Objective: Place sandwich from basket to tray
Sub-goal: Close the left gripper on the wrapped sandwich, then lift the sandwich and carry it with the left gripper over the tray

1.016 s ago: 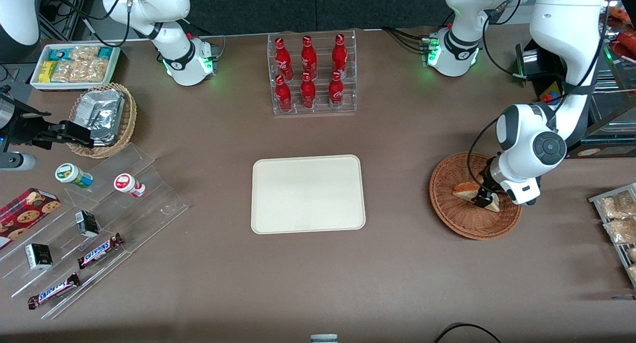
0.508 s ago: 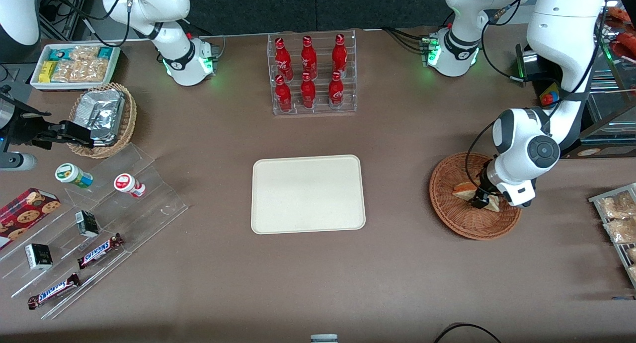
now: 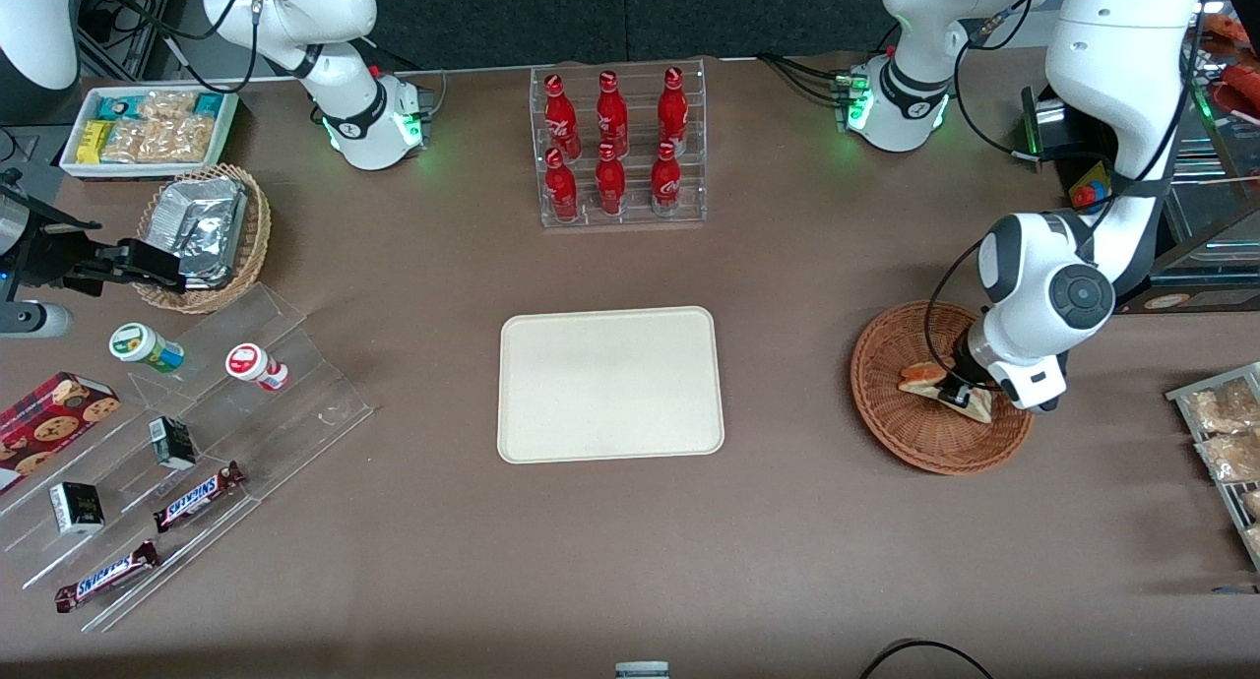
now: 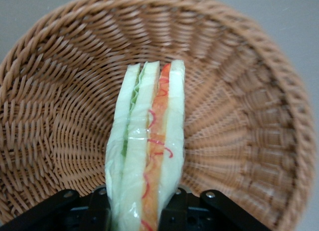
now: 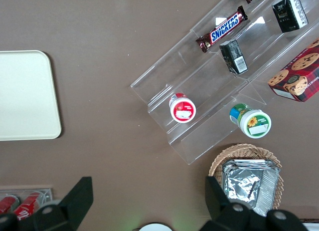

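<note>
The sandwich is a wrapped wedge of white bread with orange and green layers, inside the reddish-brown wicker basket toward the working arm's end of the table. My left gripper is down in the basket, shut on the sandwich, whose flat sides are pressed between the black fingers. In the wrist view the wedge stands on edge over the basket weave. The cream tray lies bare at the table's middle, apart from the basket.
A clear rack of red bottles stands farther from the front camera than the tray. Snack packets on a rack lie beside the basket at the table's edge. A tan basket of foil packets, acrylic steps with snacks sit toward the parked arm's end.
The wrist has shifted slightly within the basket and the sandwich has moved a little with it; the fingers stay at the sandwich throughout.
</note>
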